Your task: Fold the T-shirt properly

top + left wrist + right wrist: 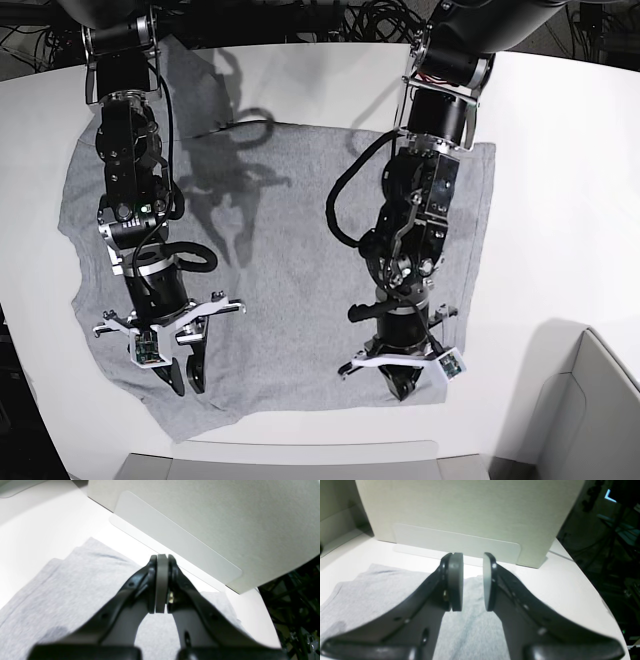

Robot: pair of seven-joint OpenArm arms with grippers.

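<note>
The heather-grey T-shirt (280,250) lies spread flat on the white table (560,200), plain side up. Both arms hang over its near hem. My left gripper (405,385), on the right in the base view, is shut: in its wrist view the pads (161,580) press together with no cloth between them, well above the T-shirt (75,587). My right gripper (185,378) is open, its fingers a small gap apart (473,565) and empty, hovering over the T-shirt (370,595) near the hem.
A pale grey box (470,510) stands at the table's near edge in front of both grippers and shows as the box (225,517) in the left wrist view. Another box (595,410) sits at the near right corner. Cables (300,20) run along the far side.
</note>
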